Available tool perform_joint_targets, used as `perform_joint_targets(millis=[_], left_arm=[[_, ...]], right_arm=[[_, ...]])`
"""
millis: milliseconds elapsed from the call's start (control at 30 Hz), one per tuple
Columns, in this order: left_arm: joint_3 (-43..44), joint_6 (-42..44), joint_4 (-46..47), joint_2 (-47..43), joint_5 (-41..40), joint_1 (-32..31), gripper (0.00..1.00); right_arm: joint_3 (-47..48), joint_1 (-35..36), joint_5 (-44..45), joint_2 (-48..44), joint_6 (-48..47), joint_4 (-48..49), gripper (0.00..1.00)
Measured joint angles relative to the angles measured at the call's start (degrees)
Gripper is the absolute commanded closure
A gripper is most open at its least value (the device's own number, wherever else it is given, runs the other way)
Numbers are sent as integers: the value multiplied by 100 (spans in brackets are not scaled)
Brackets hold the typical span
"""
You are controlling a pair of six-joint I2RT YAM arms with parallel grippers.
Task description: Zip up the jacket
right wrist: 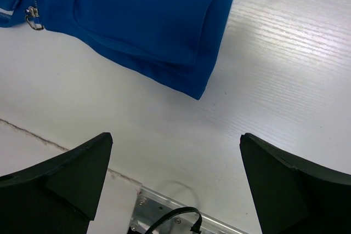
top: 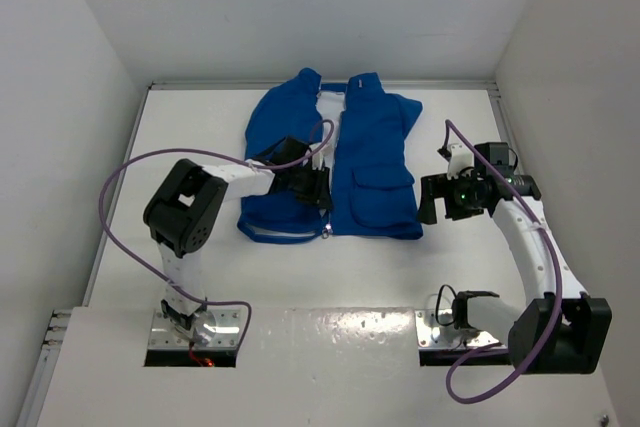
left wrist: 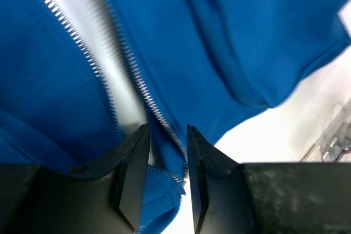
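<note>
Your jacket (top: 375,147) lies flat on the table (top: 330,277), collar at the far side, front open (white lining shows between the zipper (left wrist: 137,75) rows). Your left gripper (top: 318,192) sits at the hem by the zipper's lower end, jaws narrow, blue fabric in the gap; you cannot tell whether they pinch it. Your right gripper (top: 440,197) hovers spread wide beside the jacket's right edge.

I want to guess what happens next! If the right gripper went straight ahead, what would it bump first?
Most likely the bare table, just short of the jacket. The right gripper tilts down with jaws wide open, and mostly tabletop shows between them. Depth is unclear, though.
</note>
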Motion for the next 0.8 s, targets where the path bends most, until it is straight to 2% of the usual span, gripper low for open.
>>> perform_joint_targets(millis=[233, 533, 800], left_arm=[[42, -114, 7, 238, 90, 31, 63], [24, -380, 365, 315, 929, 138, 65], [-149, -463, 638, 313, 1075, 136, 65]], right_arm=[[33, -2, 0, 22, -7, 4, 0], [35, -2, 0, 24, -52, 4, 0], [35, -2, 0, 24, -87, 7, 0]])
